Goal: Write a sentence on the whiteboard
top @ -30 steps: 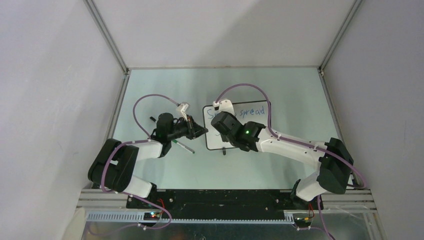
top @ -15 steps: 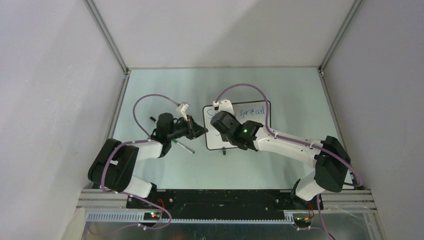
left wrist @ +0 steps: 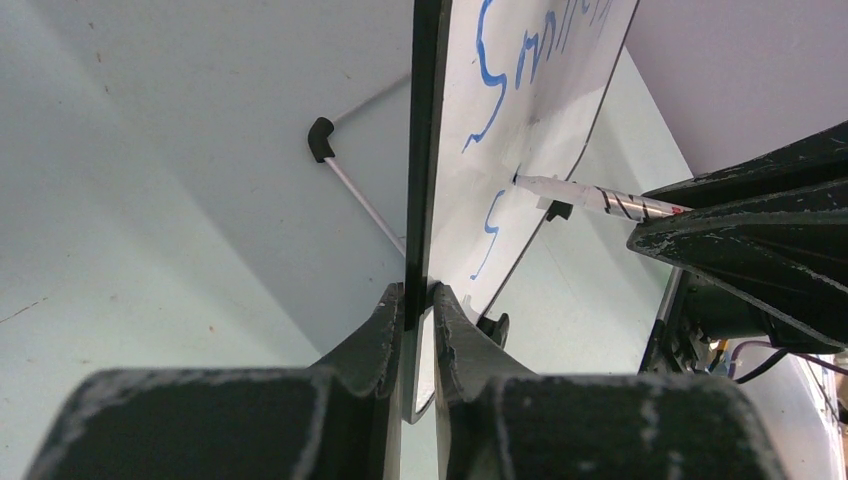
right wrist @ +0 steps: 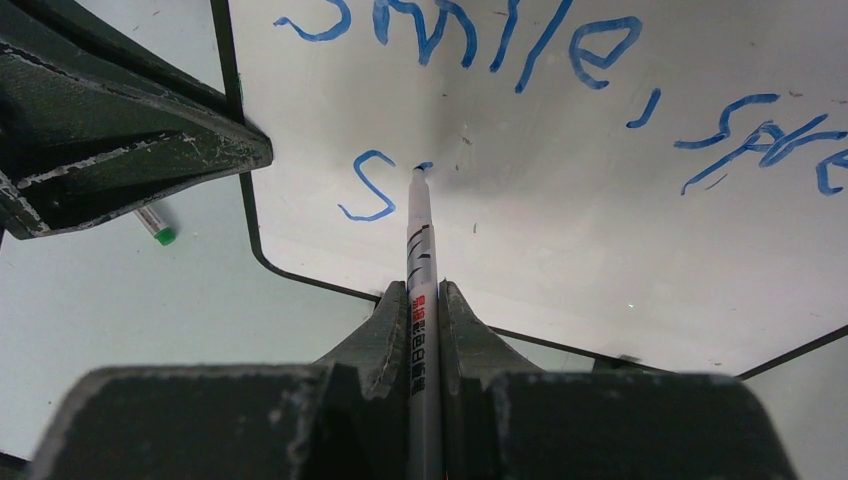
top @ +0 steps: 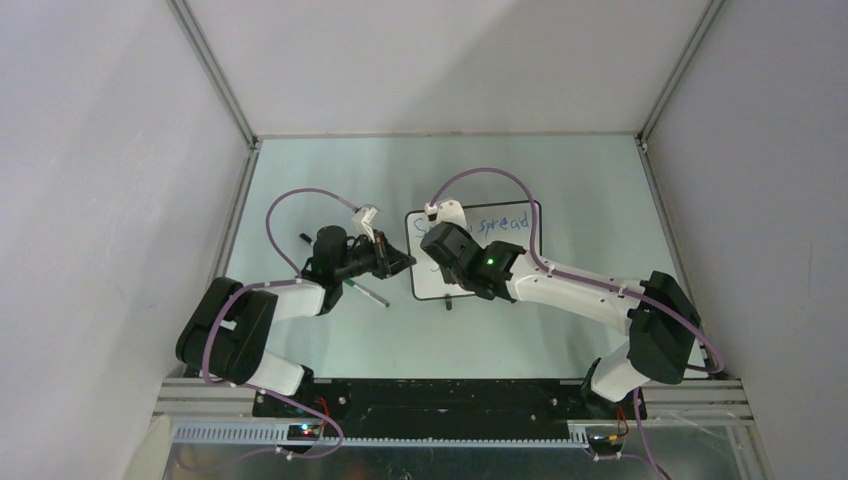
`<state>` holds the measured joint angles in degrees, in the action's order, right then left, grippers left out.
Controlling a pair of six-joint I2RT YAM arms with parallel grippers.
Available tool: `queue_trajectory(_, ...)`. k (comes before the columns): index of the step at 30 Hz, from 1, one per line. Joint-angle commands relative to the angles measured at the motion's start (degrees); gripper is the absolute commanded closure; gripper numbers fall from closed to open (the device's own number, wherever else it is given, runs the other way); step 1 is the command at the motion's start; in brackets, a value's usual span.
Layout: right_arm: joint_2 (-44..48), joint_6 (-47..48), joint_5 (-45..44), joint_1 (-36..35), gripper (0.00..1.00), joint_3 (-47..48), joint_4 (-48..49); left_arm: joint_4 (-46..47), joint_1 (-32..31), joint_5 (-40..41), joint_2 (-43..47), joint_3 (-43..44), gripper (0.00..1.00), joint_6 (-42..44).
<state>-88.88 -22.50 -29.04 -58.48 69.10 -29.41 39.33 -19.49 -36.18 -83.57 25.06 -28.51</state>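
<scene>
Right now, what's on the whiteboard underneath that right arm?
Blue writing: "Smile, spre…" on the first line, a lone "S" beneath, with the marker tip touching the whiteboard beside it. From above, the right arm hides most besides "spread".

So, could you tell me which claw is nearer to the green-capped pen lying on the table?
Left. The left claw clamps the whiteboard's left edge, close to the green-capped pen; the right claw holds a marker over the board, farther from it.

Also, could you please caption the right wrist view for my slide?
Right gripper holds a marker to the whiteboard, its tip beside the S starting the sentence's second line.
</scene>
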Motion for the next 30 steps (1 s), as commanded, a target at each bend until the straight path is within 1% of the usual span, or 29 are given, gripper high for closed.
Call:
queue_trajectory(1,-0.8,-1.3,-1.0,-0.2,1.00,-0.6,-0.4,-0.3,0.0,1.2,1.0,-0.4,0.94,0.7)
queue_trajectory(13,0.4,-2.7,-0.1,-1.1,1.00,-3.4,-0.8,-0.3,0.0,1.2,1.0,-0.4,0.94,0.7)
queue_trajectory(20,1.4,-2.8,-1.1,-1.2,1.00,-3.7,-2.0,-0.3,0.0,1.1,1.1,-0.5,0.94,0.7)
queue_trajectory(30,3.1,-2.0,-1.8,0.9,1.00,-3.6,-2.4,-0.3,-0.1,1.1,1.3,-0.6,0.94,0.7)
